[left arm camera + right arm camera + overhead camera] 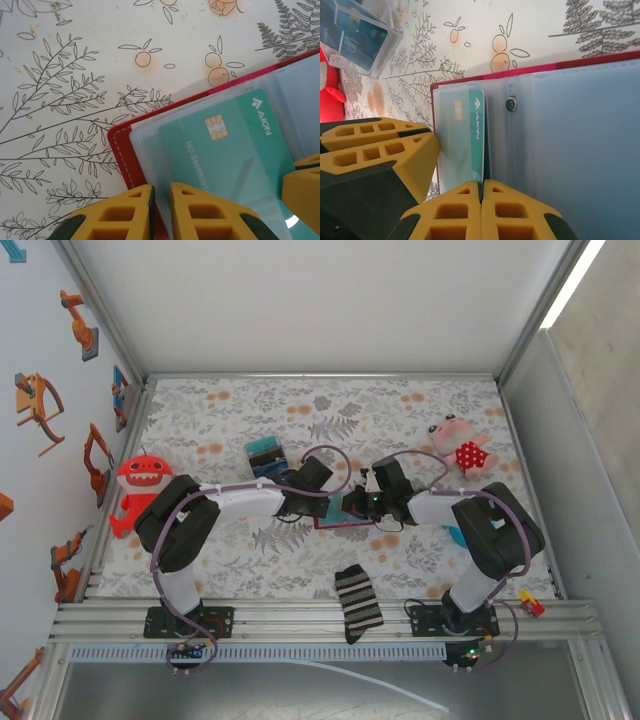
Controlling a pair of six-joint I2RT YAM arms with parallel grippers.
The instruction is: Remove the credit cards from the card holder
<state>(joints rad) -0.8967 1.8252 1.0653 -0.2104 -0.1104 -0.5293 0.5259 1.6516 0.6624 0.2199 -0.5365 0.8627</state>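
My left gripper has its fingers nearly together, over the edge of the red card holder. The holder lies open on the table, between both arms. The teal card sits in a clear pocket. My right gripper is squeezed tight on that card's edge. If I pull crooked, the card may jam or slip. If the left doesn't hold it, the holder comes along.

Card holder on floral table
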